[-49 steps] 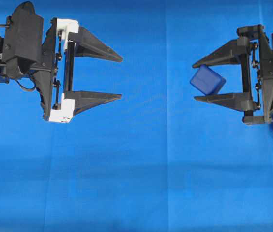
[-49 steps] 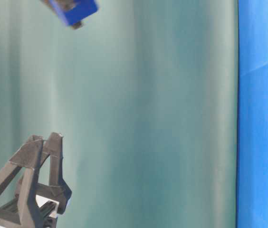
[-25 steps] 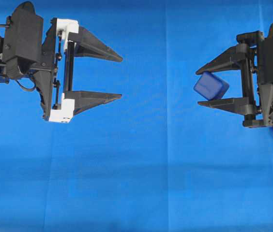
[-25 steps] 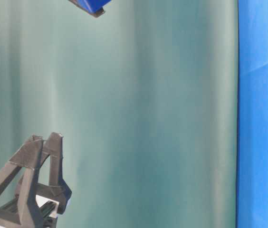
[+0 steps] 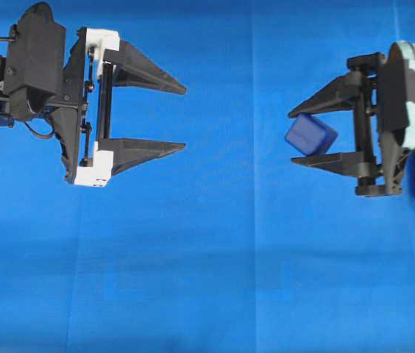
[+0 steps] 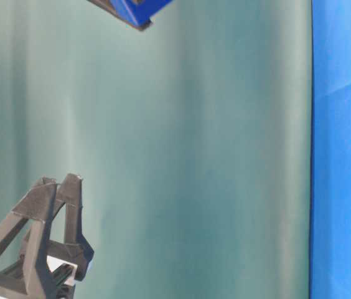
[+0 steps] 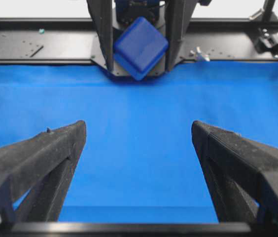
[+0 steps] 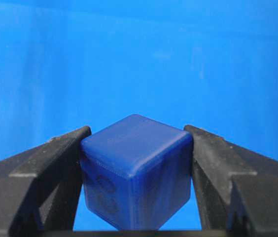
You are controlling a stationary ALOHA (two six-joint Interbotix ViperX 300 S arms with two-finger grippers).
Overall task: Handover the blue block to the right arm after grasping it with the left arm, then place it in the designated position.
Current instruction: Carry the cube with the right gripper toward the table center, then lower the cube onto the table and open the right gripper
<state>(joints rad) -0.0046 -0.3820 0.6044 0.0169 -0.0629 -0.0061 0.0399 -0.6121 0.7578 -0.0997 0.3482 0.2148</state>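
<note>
Shifted slightly leftward, the right arm's fingers (image 5: 299, 136) clamp the blue block (image 5: 310, 134) between them; left arm's fingers (image 5: 185, 119) gape empty.

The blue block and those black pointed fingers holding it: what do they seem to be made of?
The blue block looks like smooth, slightly glossy hard plastic: soft highlights, rounded edges, faint layer lines that may mean 3D printing. The right gripper has fingers that look like matte black plastic with a grainy, speckled surface; a grippy coating is possible.

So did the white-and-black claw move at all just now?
No. In the overhead view the left gripper sits in the same spot on the blue cloth as before, open, with the vertical crease to its right equally far away.
</note>
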